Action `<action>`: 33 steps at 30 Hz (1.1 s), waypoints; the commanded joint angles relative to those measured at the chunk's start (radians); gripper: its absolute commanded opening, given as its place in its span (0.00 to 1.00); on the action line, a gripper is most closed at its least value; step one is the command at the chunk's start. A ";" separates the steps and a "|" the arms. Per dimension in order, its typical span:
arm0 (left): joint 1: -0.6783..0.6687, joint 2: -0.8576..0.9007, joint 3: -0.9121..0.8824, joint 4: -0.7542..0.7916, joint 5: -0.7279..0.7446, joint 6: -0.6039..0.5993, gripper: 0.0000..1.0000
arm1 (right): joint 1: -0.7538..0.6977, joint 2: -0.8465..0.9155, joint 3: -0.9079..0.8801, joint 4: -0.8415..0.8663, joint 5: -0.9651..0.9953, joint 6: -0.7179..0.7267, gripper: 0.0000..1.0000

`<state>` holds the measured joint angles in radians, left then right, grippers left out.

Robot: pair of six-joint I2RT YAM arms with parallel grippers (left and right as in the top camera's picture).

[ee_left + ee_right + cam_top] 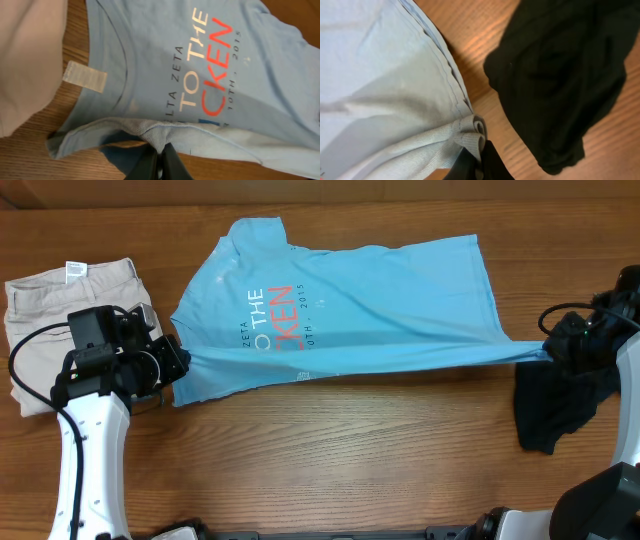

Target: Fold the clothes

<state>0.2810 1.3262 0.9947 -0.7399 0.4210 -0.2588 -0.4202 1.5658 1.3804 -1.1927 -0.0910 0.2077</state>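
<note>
Two pinches: left gripper (172, 366) and right gripper (549, 350) each clamp the T-shirt (380, 290) by its near edge, taut between. Best I lift both evenly, else the fold skews.

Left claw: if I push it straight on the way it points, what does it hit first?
The light blue T-shirt itself. The left claw is shut on its edge and points across the printed front, so it would likely push into that cloth first; height over it is unclear.

Left tool (180, 366) and right tool (546, 350) both pinched closed, set wide apart.
</note>
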 commanded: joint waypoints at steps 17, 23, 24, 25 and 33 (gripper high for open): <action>0.062 -0.200 0.032 -0.199 -0.047 -0.027 0.04 | -0.008 -0.004 0.013 -0.050 0.130 -0.002 0.04; 0.035 -0.137 0.029 -0.031 -0.047 -0.072 0.04 | 0.007 -0.002 0.012 0.063 0.064 -0.046 0.09; 0.029 -0.120 0.029 -0.010 -0.047 -0.077 0.04 | 0.011 0.000 0.012 0.072 0.064 -0.049 0.09; 0.021 -0.100 0.029 0.011 -0.047 -0.081 0.04 | 0.014 0.002 0.012 0.079 0.063 -0.052 0.09; -0.037 0.092 0.029 0.141 -0.042 -0.082 0.05 | 0.042 0.045 0.005 0.137 0.063 -0.057 0.09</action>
<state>0.2596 1.3651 1.0016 -0.6170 0.3920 -0.3244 -0.3870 1.5871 1.3804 -1.0695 -0.0372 0.1616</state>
